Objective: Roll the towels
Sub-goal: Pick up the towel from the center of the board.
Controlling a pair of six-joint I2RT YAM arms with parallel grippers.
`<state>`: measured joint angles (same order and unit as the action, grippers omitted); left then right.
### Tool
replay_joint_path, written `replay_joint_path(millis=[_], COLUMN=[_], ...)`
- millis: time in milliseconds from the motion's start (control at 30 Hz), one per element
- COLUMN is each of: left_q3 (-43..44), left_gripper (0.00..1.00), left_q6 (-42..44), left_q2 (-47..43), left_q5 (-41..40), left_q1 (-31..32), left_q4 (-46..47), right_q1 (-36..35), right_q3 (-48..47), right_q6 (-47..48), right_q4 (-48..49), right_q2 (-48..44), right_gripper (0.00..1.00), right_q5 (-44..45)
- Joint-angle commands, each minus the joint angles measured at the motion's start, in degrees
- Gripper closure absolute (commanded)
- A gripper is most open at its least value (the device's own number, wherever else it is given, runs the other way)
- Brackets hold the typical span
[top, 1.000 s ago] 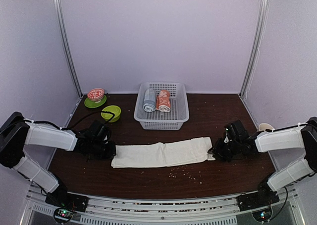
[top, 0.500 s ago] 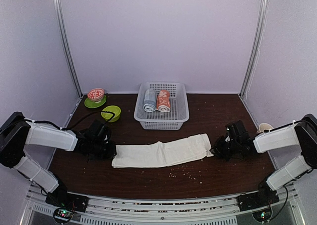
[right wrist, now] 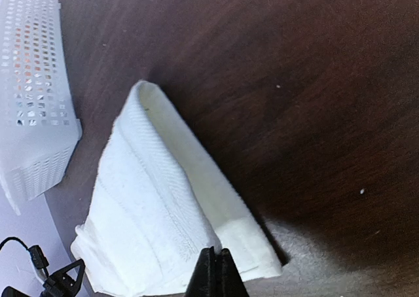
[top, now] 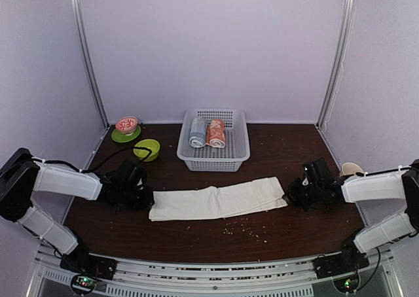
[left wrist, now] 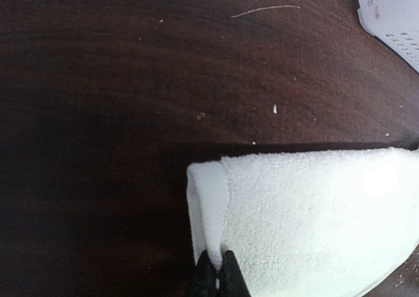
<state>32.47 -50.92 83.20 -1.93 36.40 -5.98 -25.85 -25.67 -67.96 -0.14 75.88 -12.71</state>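
Dark crumb-flecked wood tabletop (top: 294,146); long folded cream terry towel (top: 216,202), ends pinched by left hand (left wrist: 216,274) and right hand (right wrist: 215,267)

I can read nothing here (no letter, number, label or brand comes out legibly in any of my three views). The white prints on the salmon-orange rolled towel (top: 217,134) in the basket (top: 243,143) are too small to tell whether any are lettering. The same goes for the red pattern on the small bowl (top: 126,123).
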Motion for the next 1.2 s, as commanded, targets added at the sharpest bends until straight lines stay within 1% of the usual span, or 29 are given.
replay_joint_path(millis=[0,200,333,400,467,633,767,900,1067,1100,1133,1167], left_q3=[-1.4,-1.3,-1.2,-1.1,-0.9,-0.9,-0.7,-0.5,1.3,2.0,2.9,3.8], left_gripper=[1.0,1.0,1.0,1.0,1.0,1.0,1.0,1.0,1.0,0.91,0.85,0.76], left_q6=[-0.4,-0.6,-0.6,-0.4,-0.4,-0.5,-0.5,-0.6,0.4,0.9,1.4,2.2], left_q2=[-0.2,-0.2,-0.5,-0.4,0.0,0.4,0.2,-0.1,-3.4,-4.8,-6.0,-7.5], left_q5=[0.3,0.6,0.2,0.2,0.2,0.5,0.4,0.3,-0.8,-1.1,-1.3,-1.3], left_q1=[-0.3,-0.3,-0.3,-0.3,-0.3,-0.2,-0.3,-0.3,-0.3,-0.3,-0.2,-0.3], left_q4=[-3.9,-4.0,-4.5,-4.4,-4.3,-3.8,-4.0,-4.4,-8.5,-9.8,-11.4,-12.8], right_q1=[0.4,0.2,0.0,0.0,0.0,0.0,-0.4,-1.5,-1.8,-1.8,-1.8,-1.8], right_q3=[-2.2,-1.8,-1.2,-0.9,-0.3,1.7,2.6,2.1,2.0,2.0,2.0,2.0], right_q6=[5.5,8.3,10.6,12.3,13.5,14.5,16.0,18.9,21.8,22.3,22.7,23.0], right_q4=[-5.1,-6.6,-12.2,-16.5,-18.7,-19.4,-19.2,-21.3,-24.5,-25.2,-26.0,-26.9], right_q2=[-5.8,-9.3,-12.4,-12.8,-12.9,-11.2,-7.9,-4.9,-3.0,-3.2,-3.7,-4.3], right_gripper=[1.0,1.0,1.0,1.0,1.0,1.0,1.0,1.0,1.0,1.0,1.0,1.0], right_q5=[2.4,-1.9,-3.0,-3.5,-4.0,-5.2,-7.1,-8.3,-7.9,-7.6,-7.2,-6.7])
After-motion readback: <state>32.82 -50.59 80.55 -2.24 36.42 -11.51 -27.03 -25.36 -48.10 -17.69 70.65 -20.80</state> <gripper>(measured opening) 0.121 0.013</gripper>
